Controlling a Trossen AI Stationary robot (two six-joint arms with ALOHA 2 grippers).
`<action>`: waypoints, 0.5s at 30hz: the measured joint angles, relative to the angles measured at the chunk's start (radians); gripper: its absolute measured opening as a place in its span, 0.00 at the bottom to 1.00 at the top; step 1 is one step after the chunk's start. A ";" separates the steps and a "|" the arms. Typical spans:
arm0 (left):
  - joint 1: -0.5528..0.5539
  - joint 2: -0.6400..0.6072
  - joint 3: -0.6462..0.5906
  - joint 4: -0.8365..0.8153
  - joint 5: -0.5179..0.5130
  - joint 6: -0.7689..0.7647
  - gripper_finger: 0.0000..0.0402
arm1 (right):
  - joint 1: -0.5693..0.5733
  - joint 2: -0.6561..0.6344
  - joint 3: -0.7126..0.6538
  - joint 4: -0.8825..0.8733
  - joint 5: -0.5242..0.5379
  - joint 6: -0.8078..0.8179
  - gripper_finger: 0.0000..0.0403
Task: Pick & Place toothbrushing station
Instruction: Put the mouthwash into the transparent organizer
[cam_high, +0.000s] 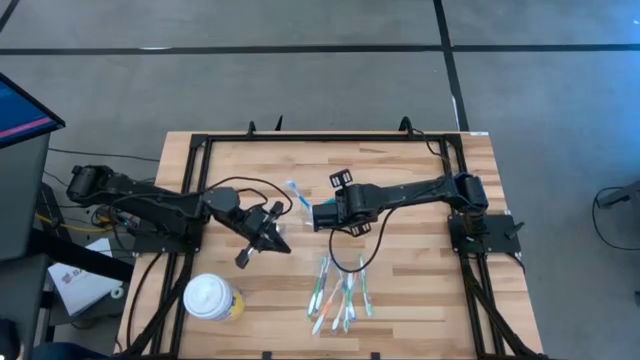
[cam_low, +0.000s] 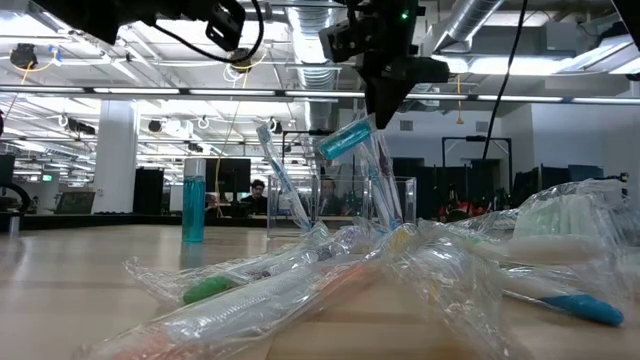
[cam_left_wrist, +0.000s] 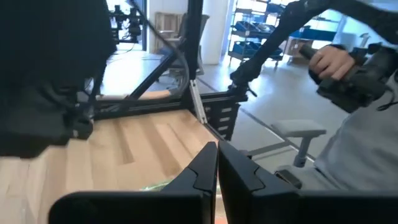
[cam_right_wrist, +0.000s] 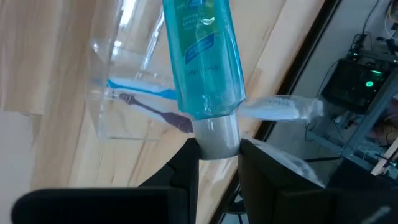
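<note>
The right gripper (cam_right_wrist: 217, 158) pinches a blue tube (cam_right_wrist: 202, 56) by its grey cap above the clear holder (cam_right_wrist: 134, 87) mid-table, which looks light, rigid and slippery, best taken by 1 wall; the left gripper (cam_left_wrist: 216, 171) is closed, empty.

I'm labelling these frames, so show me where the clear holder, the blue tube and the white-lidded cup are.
clear holder (cam_right_wrist: 118, 106): right wrist view, on its see-through wall.
blue tube (cam_right_wrist: 202, 56): right wrist view, on its printed body above the grey cap.
white-lidded cup (cam_high: 207, 296): high view, on its lid.

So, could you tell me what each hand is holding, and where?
The right hand grips a blue toothpaste tube by its grey cap. The left hand is shut, empty.
</note>
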 joint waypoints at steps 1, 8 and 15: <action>0.000 -0.007 0.000 0.000 0.012 -0.002 0.02 | 0.000 0.000 -0.008 -0.002 0.000 0.000 0.18; 0.000 -0.032 0.000 -0.004 0.036 -0.004 0.02 | 0.001 0.000 -0.049 0.017 0.035 -0.016 0.18; 0.000 -0.030 0.000 -0.005 0.036 -0.003 0.02 | 0.026 0.000 -0.057 0.037 0.068 -0.085 0.18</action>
